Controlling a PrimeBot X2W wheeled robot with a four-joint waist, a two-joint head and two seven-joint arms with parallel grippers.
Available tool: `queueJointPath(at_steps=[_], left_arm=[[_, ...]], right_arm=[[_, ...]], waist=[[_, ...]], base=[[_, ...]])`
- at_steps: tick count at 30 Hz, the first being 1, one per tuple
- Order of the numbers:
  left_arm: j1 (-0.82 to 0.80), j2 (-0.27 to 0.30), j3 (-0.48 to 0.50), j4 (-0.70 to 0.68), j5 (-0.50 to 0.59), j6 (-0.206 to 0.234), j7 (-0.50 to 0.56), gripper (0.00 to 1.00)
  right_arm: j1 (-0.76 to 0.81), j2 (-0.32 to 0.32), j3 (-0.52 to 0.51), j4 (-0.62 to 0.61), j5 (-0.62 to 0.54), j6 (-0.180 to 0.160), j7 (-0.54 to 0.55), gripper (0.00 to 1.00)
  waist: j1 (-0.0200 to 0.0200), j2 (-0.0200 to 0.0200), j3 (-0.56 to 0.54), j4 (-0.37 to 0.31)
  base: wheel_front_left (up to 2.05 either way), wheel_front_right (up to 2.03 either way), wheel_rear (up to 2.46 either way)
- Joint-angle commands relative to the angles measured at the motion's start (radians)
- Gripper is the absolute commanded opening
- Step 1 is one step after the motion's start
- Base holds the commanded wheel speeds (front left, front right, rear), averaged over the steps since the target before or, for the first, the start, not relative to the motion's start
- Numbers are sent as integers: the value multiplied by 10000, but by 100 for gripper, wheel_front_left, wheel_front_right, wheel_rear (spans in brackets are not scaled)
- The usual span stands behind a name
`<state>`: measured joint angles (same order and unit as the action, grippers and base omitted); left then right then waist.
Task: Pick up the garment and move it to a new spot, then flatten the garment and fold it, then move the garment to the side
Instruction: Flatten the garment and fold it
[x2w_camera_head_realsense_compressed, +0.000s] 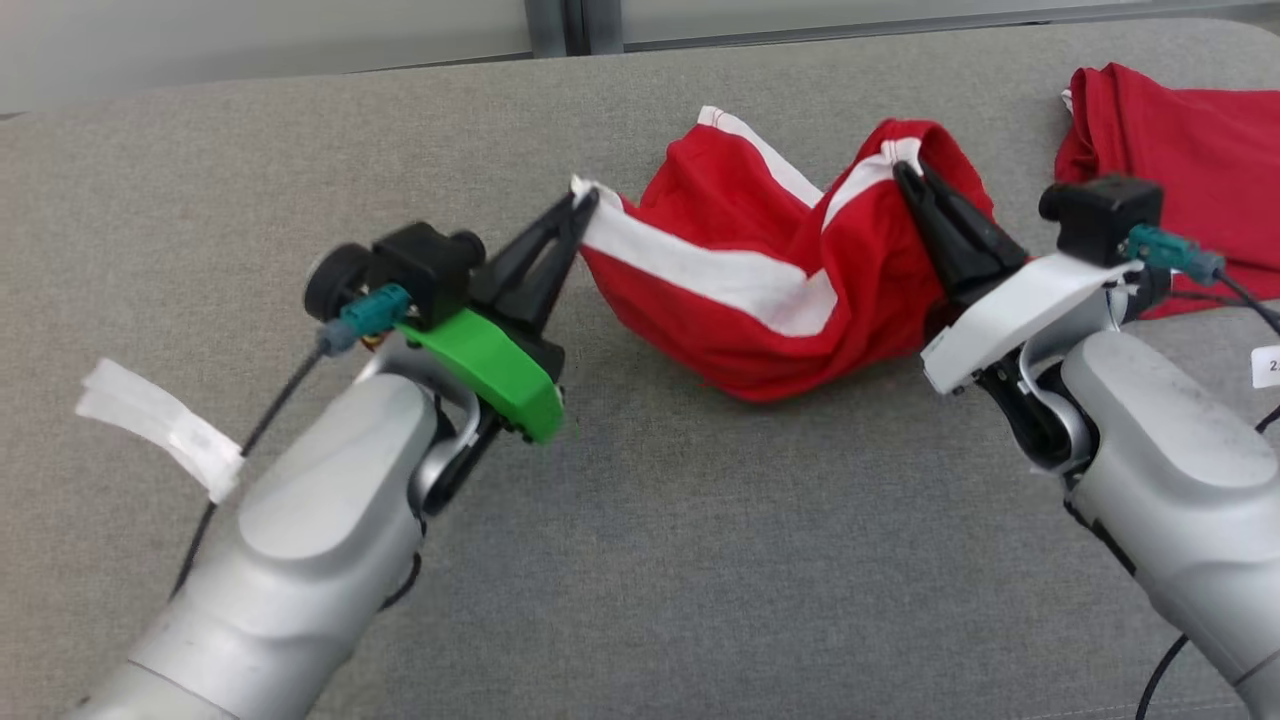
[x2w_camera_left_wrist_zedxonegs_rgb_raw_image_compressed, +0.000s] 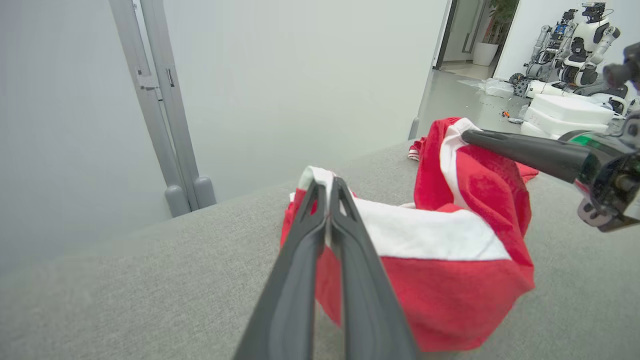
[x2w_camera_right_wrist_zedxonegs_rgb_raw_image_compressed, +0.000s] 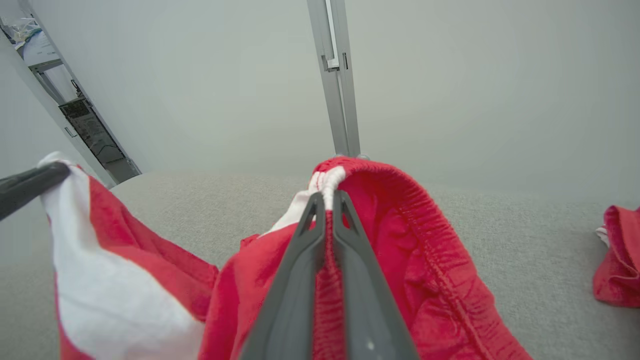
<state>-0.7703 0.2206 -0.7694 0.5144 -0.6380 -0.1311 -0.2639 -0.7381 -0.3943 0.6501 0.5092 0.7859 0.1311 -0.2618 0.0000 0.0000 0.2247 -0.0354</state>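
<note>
The left pincer (x2w_camera_head_realsense_compressed: 585, 203) is clenching the white-striped corner of the red garment (x2w_camera_head_realsense_compressed: 745, 330), which is sagging between both arms onto the grey desk (x2w_camera_head_realsense_compressed: 640, 560), while the right pincer (x2w_camera_head_realsense_compressed: 908, 176) is gripping its elastic waistband. For a clean carry, both should be lifting together and drawing apart evenly, staying clear of the other red cloth (x2w_camera_head_realsense_compressed: 1190, 150) at far right.

You see a red garment (x2w_camera_head_realsense_compressed: 740, 345) with wide white stripes and a plain grey surface (x2w_camera_head_realsense_compressed: 650, 560). Your left pincer (x2w_camera_head_realsense_compressed: 582, 203) is black with a green piece (x2w_camera_head_realsense_compressed: 490, 370). Your right pincer (x2w_camera_head_realsense_compressed: 905, 175) is black with a white piece (x2w_camera_head_realsense_compressed: 1010, 310). Another cloth (x2w_camera_head_realsense_compressed: 1190, 150) is red.
</note>
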Motion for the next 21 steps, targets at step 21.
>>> queueJointPath(at_steps=[21], left_arm=[[-8074, 734, 1189, 2986, -3113, 4, 88, 0]], right_arm=[[-7712, 848, -403, 3096, 2275, -9, 687, 0]], waist=[[0, 0, 1833, -133]], base=[[0, 0, 0]])
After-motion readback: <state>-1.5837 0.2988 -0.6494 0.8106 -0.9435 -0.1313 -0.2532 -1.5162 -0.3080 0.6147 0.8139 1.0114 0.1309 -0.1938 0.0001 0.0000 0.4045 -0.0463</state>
